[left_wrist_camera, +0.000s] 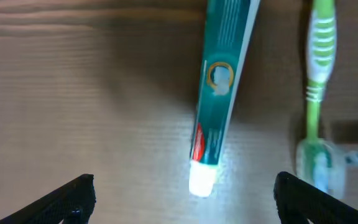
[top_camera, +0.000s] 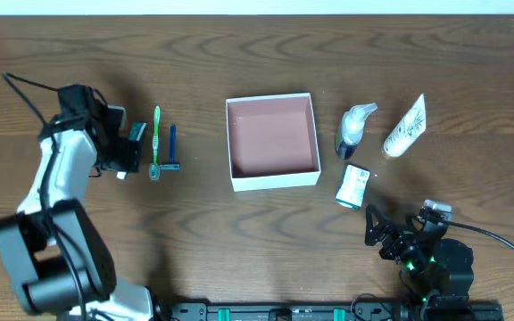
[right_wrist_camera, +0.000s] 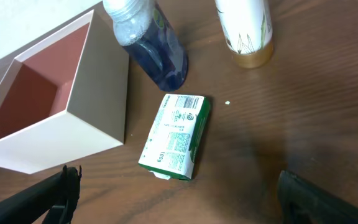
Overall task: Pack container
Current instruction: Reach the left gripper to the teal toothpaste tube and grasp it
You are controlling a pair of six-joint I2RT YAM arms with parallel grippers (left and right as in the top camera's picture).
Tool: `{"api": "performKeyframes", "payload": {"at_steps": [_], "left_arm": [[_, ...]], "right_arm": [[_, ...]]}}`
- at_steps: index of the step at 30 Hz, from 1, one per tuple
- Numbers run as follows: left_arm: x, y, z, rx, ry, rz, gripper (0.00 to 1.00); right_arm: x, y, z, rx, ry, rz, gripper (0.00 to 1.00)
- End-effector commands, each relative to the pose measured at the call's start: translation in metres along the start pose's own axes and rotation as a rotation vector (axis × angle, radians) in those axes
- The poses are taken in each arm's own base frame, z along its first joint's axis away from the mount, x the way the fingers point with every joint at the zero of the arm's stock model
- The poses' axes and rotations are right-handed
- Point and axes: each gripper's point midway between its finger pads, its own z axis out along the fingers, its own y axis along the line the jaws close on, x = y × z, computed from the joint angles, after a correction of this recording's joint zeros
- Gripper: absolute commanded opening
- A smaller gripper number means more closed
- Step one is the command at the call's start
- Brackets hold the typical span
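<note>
The container (top_camera: 275, 181), a square shallow box with white walls and a pink-brown inside, sits empty at the table's middle; its wall shows in the right wrist view (right_wrist_camera: 98, 93). My left gripper (top_camera: 128, 153) is open and hovers over a green toothpaste tube (left_wrist_camera: 219, 93), whose white cap lies between the fingers (left_wrist_camera: 185, 199). A green toothbrush (top_camera: 156, 143) (left_wrist_camera: 319, 87) and a blue razor (top_camera: 173, 148) lie just right of it. My right gripper (top_camera: 384, 234) (right_wrist_camera: 179, 199) is open and empty, near a green-and-white carton (top_camera: 353, 185) (right_wrist_camera: 174, 135).
A blue pump bottle (top_camera: 353, 131) (right_wrist_camera: 154, 46) and a white tube with a leaf print (top_camera: 406, 127) (right_wrist_camera: 247, 31) lie right of the container. The carton lies between the container's front right corner and my right gripper.
</note>
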Motion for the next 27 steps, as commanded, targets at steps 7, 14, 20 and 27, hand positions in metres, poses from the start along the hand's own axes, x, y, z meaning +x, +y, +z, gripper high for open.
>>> {"api": "performKeyframes", "payload": {"at_steps": [7,14,20,27], "left_arm": [[-0.01,-0.003,0.033,0.005,0.014,0.076,0.82],[-0.008,-0.005,0.051,0.013,0.033,0.077,0.49],[-0.006,-0.006,0.048,0.014,0.039,0.014,0.29],[-0.009,-0.004,0.018,0.001,0.003,-0.092,0.19]], "right_arm": [[-0.001,-0.001,0.0,0.006,-0.009,0.016,0.99],[-0.001,-0.001,0.0,0.006,-0.009,0.016,0.99],[-0.001,-0.001,0.0,0.006,-0.009,0.016,0.99],[-0.001,-0.001,0.0,0.006,-0.009,0.016,0.99]]}}
